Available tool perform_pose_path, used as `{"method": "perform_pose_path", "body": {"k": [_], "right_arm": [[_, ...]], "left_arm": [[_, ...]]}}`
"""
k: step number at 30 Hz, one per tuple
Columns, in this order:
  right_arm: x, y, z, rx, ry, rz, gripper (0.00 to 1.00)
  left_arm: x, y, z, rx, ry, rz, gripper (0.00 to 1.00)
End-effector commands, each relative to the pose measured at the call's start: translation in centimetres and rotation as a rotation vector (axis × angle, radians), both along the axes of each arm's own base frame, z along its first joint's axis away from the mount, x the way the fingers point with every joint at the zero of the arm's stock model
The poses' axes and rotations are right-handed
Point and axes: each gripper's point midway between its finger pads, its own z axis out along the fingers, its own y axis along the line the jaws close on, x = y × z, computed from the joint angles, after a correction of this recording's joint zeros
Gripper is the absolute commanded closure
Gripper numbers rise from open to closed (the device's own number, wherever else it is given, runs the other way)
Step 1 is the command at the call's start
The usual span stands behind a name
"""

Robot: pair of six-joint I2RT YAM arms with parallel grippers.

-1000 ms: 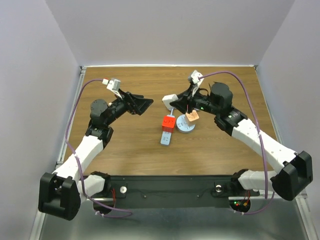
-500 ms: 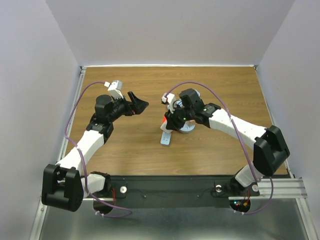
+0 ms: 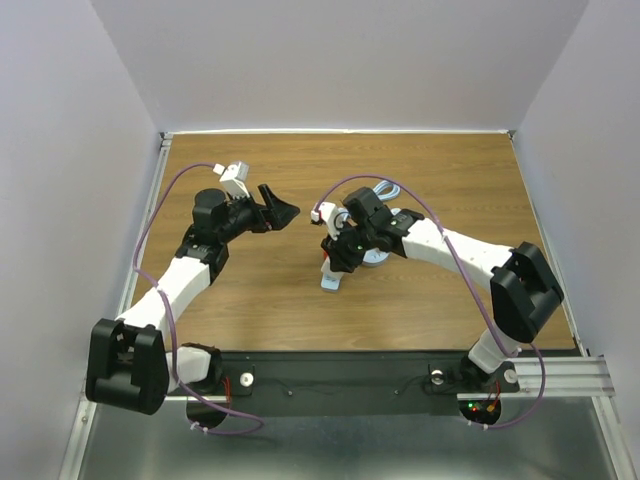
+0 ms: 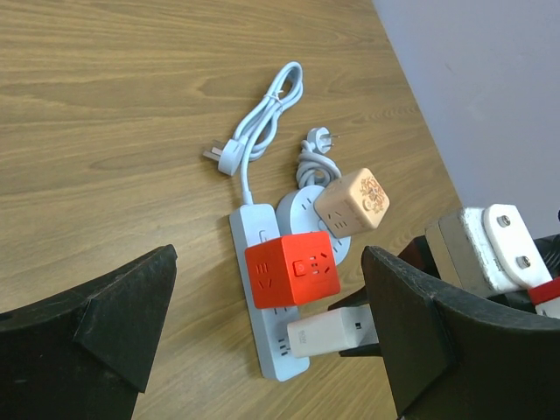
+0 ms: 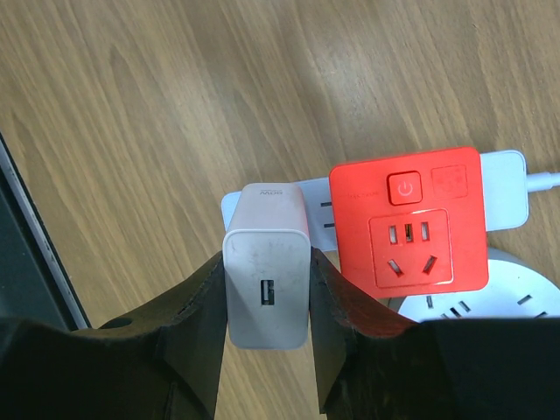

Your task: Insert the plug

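Observation:
A white charger plug (image 5: 267,297) sits between the shut fingers of my right gripper (image 5: 267,262). It hangs just over the near end of the white power strip (image 4: 278,357), beside the red cube socket (image 5: 409,223) plugged into that strip. In the left wrist view the charger (image 4: 337,331) lies sideways above the strip's free slots, and I cannot tell whether it touches. My left gripper (image 3: 280,212) is open and empty, raised to the left of the strip. In the top view my right gripper (image 3: 333,255) covers most of the strip (image 3: 331,280).
A round white socket (image 4: 302,210) with a beige cube adapter (image 4: 353,201) on it sits beside the strip's far end. The strip's coiled white cable (image 4: 262,122) and its plug lie behind. Purple arm cables arc above both arms.
My right arm swung left and down, carrying the charger from above the strip's cable to the strip's near end. My left gripper turned and drew back a little.

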Motion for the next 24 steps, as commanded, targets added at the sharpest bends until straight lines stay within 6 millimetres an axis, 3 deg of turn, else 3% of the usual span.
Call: {"method": "perform_pose_path", "body": {"k": [1, 14, 24], "right_arm": [[0.5, 0.4, 0.9, 0.006, -0.055, 0.016, 1.0], [-1.2, 0.5, -0.7, -0.052, -0.047, 0.046, 1.0], [-1.4, 0.0, -2.4, -0.113, -0.046, 0.046, 1.0]], "left_arm": [[0.5, -0.5, 2.5, -0.027, -0.082, -0.037, 0.01], [0.5, -1.0, 1.5, -0.03, -0.052, -0.068, 0.02], [0.3, -1.1, 1.3, -0.031, -0.045, -0.077, 0.02]]}}
